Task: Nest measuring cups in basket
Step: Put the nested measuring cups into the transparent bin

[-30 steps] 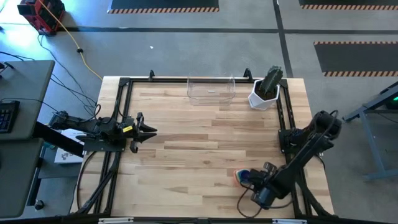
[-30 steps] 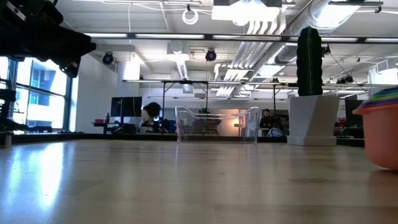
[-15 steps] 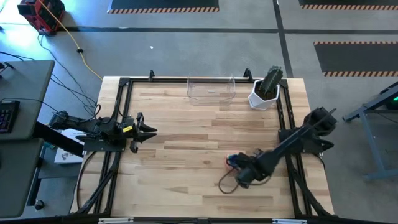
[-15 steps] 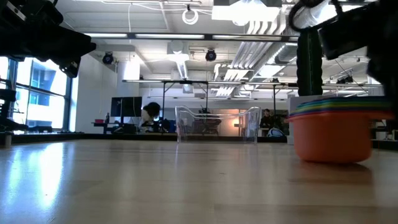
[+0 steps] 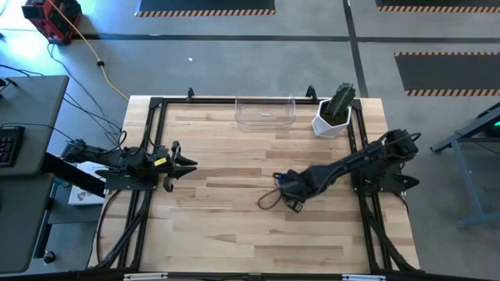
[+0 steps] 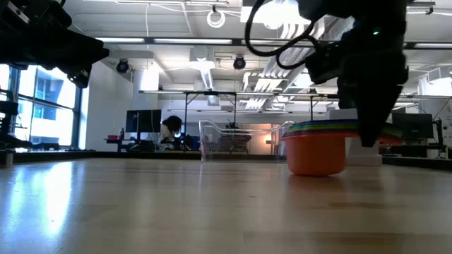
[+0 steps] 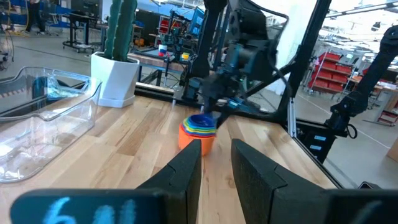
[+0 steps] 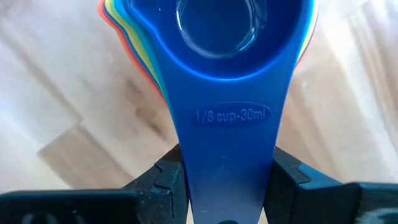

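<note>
Right now the nested measuring cups (image 6: 318,147), orange outermost and blue innermost, sit on the worktop (image 5: 234,218) near its middle, their stacked handles running back between my right jaws (image 8: 227,186), which are closed on the blue handle marked 1/8 cup-30ml. Well apart, at the far edge, the clear basket (image 5: 266,113) holds nothing, beside a white cactus pot (image 5: 332,117). My left jaws (image 5: 183,164) wait slightly parted over the left edge.
</note>
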Available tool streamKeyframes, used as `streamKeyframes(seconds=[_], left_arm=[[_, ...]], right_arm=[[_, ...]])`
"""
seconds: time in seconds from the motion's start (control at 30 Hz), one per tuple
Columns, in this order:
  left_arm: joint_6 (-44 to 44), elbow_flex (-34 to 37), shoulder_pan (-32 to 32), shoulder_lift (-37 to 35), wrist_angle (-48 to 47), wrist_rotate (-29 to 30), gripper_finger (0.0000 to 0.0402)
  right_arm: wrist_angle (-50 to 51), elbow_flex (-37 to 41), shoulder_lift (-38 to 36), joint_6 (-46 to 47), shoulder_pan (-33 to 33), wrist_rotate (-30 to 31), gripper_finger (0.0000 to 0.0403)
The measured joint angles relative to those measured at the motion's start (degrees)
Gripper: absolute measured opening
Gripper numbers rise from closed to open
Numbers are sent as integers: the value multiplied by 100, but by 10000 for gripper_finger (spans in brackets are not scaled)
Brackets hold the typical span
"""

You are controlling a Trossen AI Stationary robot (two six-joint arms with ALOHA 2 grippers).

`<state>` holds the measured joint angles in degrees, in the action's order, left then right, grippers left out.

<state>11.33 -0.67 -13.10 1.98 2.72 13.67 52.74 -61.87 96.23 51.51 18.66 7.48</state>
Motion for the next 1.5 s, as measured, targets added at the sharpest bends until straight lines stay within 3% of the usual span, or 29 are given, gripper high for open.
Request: streamKeyframes(seconds=[0.57,0.97,1.23,1.5], left_arm=[[1,1,0,0,-2,-1,78],[0,-1,0,0,-1,-2,78],[2,0,0,0,-2,-2,78],[1,0,0,0,-1,-1,78]], right_arm=[[-606,0,2,-1070,-1419,264,126],[-1399,-14,4,-1804,-1846,328,126],[-1080,-1020,11,-2470,-2187,476,126],[-720,-2234,88,-3566,-3235,879,125]])
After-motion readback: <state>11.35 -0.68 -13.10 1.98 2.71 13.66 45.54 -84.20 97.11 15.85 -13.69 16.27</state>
